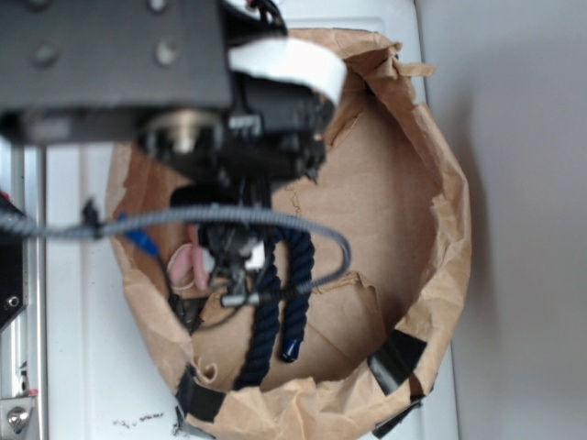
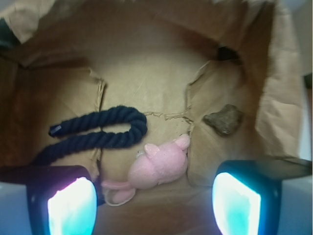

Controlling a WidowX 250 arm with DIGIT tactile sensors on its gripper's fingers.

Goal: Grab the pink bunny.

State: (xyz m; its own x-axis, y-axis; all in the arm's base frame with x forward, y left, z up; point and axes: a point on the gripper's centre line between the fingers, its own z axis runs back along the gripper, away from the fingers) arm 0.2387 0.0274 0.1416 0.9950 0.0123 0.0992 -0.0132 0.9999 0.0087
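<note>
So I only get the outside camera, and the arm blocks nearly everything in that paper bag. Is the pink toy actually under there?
Observer: Yes. The wrist camera shows the whole pink bunny lying on the floor of the paper bag, in the gap between the two fingers of the gripper.
Operator: Is that gripper open or closed?
Observer: Open wide, with nothing held.
Operator: Is anything else in there besides the blue rope?
Observer: A brown rock-like lump. In the wrist view it sits to the right of the bunny and apart from it.
</note>
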